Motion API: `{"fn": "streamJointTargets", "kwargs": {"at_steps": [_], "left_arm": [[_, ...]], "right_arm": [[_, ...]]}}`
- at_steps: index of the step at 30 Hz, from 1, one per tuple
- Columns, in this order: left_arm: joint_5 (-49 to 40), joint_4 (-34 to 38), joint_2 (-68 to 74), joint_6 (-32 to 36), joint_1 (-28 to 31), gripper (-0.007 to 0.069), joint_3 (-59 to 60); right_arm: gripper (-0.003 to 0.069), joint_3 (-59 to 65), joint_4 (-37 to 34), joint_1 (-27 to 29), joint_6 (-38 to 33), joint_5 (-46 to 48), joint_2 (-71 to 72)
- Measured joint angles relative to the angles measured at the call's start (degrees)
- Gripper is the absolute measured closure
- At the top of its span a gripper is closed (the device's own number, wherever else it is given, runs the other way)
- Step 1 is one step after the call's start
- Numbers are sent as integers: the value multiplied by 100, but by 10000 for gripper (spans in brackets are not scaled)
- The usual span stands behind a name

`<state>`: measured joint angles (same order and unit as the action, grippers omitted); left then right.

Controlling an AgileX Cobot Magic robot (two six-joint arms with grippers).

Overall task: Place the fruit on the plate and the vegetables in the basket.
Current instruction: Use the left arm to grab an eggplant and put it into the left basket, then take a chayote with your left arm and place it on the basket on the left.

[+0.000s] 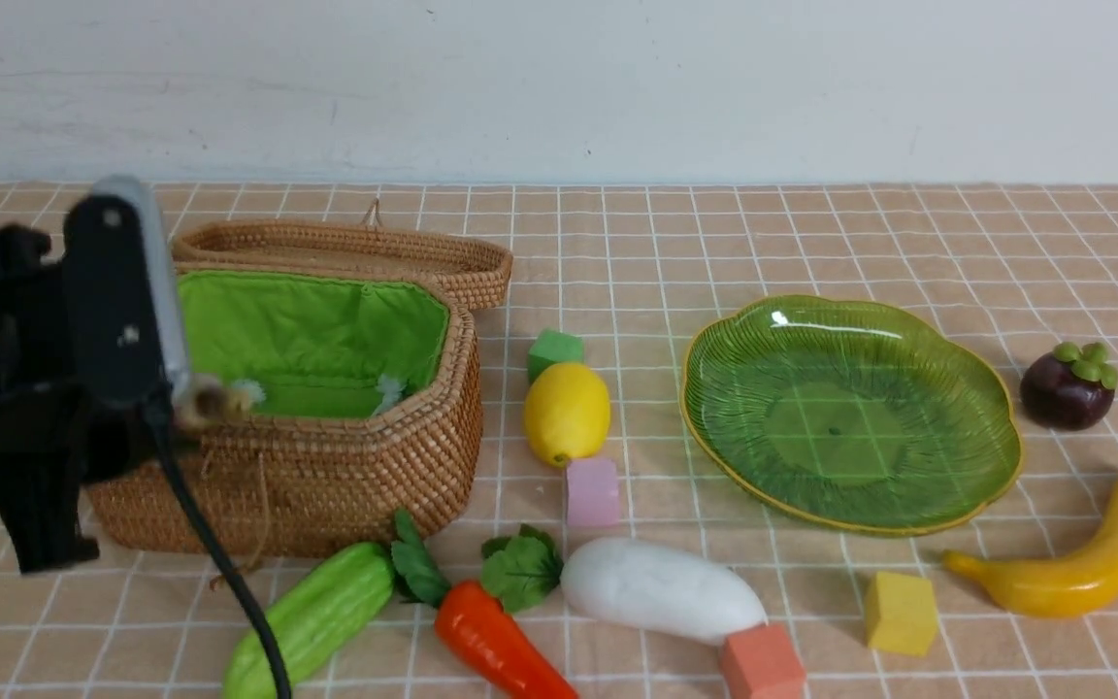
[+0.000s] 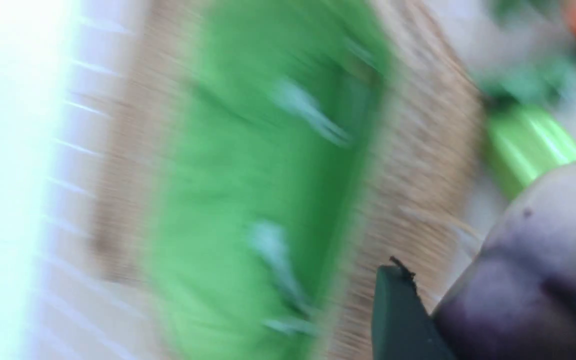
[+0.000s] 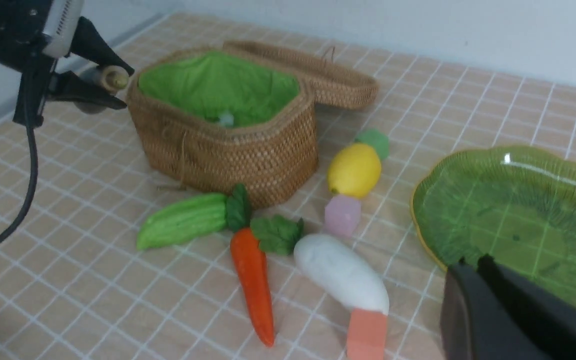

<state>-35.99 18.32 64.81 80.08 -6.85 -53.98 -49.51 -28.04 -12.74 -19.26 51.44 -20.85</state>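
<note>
Front view: eggplant [image 1: 208, 402] in left claw [image 3: 128, 90]

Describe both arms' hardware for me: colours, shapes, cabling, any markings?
Left gripper: black body, tapered black fingers, a ribbed silver-grey housing on top, and one black cable hanging loose. Right gripper: plain black and wedge-shaped, with the rest out of view. No markings are readable.

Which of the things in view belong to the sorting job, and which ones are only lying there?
Belong to the job: basket, plate, lemon, banana, mangosteen, gourd, carrot, radish, eggplant.

Only lying about: green cube, pink cube, yellow cube, orange cube.
</note>
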Motion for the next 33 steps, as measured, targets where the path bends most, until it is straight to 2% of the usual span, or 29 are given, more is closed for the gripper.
{"fn": "streamJointTargets", "kwargs": {"at_steps": [6, 14, 19, 21, 22, 23, 26, 27, 29, 31, 33], "left_arm": [[539, 261, 641, -11, 0, 315, -788], [1655, 301, 2084, -309, 0, 296, -1206], [1845, 375, 2290, -456, 0, 22, -1217], [1571, 555, 2153, -810, 0, -27, -1222], [1530, 555, 2134, -810, 0, -27, -1222], [1197, 789, 1977, -1300, 0, -33, -1222], [522, 1103, 1635, -2392, 0, 9, -1222], [46, 1168, 1429, -3181, 0, 67, -1222], [-432, 1140, 1234, -3951, 0, 147, -1228], [-1392, 745, 947, -4995, 0, 361, -1206], [-1841, 442, 834, -5206, -44, 482, -1089]], "right_arm": [[619, 0, -205, 0, 14, -563, 0], [613, 0, -441, 0, 14, -451, 0], [610, 0, -446, 0, 19, -237, 0], [609, 0, -454, 0, 19, -237, 0], [609, 0, -454, 0, 19, -237, 0], [607, 0, -459, 0, 19, -237, 0], [605, 0, -459, 0, 19, -225, 0], [606, 0, -459, 0, 19, -215, 0], [606, 0, -459, 0, 19, -198, 0], [606, 0, -459, 0, 19, -155, 0], [603, 0, -447, 0, 19, -135, 0]]}}
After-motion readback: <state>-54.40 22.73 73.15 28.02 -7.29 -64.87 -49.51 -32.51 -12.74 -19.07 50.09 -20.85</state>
